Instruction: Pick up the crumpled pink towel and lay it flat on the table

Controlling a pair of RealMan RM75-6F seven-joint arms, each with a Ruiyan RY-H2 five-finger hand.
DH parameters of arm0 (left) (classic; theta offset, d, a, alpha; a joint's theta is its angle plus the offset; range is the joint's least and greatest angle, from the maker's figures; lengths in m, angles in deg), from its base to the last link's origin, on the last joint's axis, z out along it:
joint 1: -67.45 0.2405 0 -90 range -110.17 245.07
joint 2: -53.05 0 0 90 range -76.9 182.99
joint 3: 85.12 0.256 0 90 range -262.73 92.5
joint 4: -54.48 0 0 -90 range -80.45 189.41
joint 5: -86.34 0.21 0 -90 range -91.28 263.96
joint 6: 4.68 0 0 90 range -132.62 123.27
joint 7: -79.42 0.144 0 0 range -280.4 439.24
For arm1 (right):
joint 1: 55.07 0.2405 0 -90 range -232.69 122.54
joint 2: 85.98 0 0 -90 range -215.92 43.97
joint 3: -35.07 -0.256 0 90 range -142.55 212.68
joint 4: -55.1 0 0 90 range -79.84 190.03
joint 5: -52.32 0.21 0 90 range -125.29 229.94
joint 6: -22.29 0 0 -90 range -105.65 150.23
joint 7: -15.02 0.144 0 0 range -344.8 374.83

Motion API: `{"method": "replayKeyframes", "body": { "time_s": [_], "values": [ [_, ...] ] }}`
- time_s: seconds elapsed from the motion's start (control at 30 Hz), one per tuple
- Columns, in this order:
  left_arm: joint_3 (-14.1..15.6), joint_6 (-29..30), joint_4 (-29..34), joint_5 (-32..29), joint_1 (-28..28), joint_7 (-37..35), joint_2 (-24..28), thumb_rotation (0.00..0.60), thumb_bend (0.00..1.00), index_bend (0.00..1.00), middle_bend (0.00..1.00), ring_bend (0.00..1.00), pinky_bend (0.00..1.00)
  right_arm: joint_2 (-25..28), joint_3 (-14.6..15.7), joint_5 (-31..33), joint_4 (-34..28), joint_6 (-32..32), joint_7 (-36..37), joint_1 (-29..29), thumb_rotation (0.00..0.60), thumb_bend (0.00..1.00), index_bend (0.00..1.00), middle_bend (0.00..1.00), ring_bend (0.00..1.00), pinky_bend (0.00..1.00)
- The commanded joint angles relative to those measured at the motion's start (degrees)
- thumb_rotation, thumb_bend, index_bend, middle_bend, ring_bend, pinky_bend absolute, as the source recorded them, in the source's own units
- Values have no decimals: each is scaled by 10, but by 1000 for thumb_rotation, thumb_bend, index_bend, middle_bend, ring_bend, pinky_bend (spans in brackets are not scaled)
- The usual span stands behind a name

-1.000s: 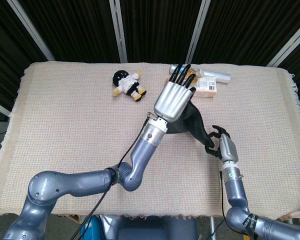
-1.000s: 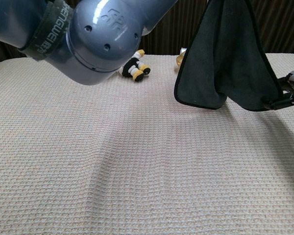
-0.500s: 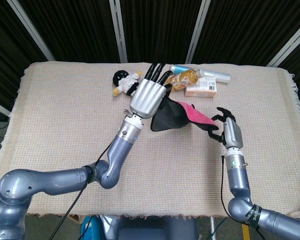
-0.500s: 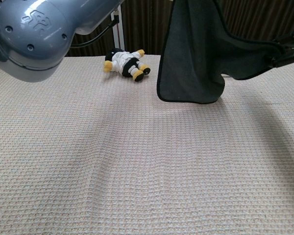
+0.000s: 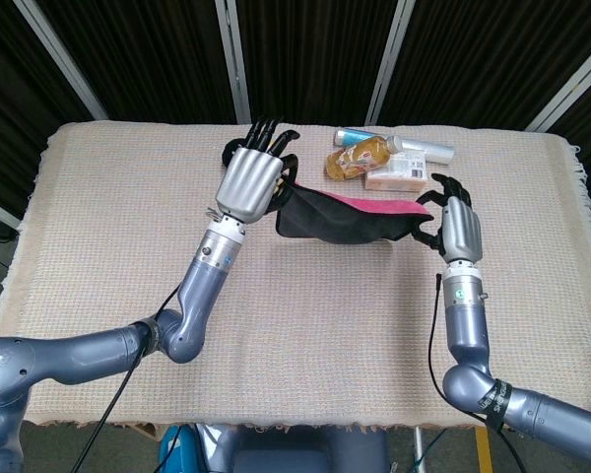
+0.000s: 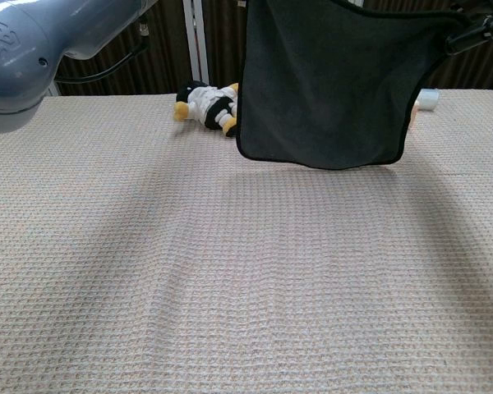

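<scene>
The towel (image 5: 347,217), pink on one face and dark on the other, hangs stretched in the air between my two hands above the table's far middle. My left hand (image 5: 250,180) grips its left corner and my right hand (image 5: 455,225) pinches its right corner. In the chest view the towel (image 6: 324,90) shows as a wide dark sheet hanging down, its lower edge just above the table cloth (image 6: 230,271). Of the hands, that view shows only my left arm at the top left and a bit of my right hand (image 6: 476,29) at the top right.
A small stuffed toy (image 6: 205,105) lies at the far side behind the towel's left edge, mostly hidden by my left hand in the head view. A bottle (image 5: 360,156), a tube (image 5: 414,146) and a small box (image 5: 399,175) lie at the far edge.
My hands have moved apart, the left going left and the right rising toward the far side. The towel has opened from a bunched drape into a wide sheet.
</scene>
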Motion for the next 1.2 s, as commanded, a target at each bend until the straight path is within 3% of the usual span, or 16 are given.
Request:
{"method": "replayKeyframes", "body": {
  "time_s": [0.03, 0.37, 0.6, 0.87, 1.03, 1.2],
  "values": [
    [1, -3, -9, -2, 3, -7, -1, 600, 602, 573, 197, 0, 0, -8, -2, 7, 7, -2, -14, 15, 600, 548, 646, 156, 0, 0],
    [-12, -1, -51, 1, -3, -29, -17, 600, 608, 573, 206, 0, 0, -32, -23, 27, 58, -3, -52, 73, 600, 548, 647, 156, 0, 0],
    [-32, -9, -97, -10, -22, -38, -40, 600, 608, 573, 206, 0, 0, -32, -44, 31, 90, 5, -54, 102, 600, 548, 646, 156, 0, 0],
    [-34, -9, -144, -5, -27, -65, -64, 600, 608, 573, 208, 0, 0, -24, -56, 36, 137, 25, -50, 120, 600, 549, 646, 156, 0, 0],
    [-27, -10, -154, -2, -16, -88, -74, 600, 608, 573, 209, 0, 0, -20, -40, 37, 145, 38, -36, 106, 600, 548, 646, 156, 0, 0],
    [-5, -9, -140, 5, 7, -112, -86, 600, 608, 573, 208, 0, 0, -26, -5, 34, 155, 50, -18, 81, 600, 548, 646, 156, 0, 0]
  ]
}}
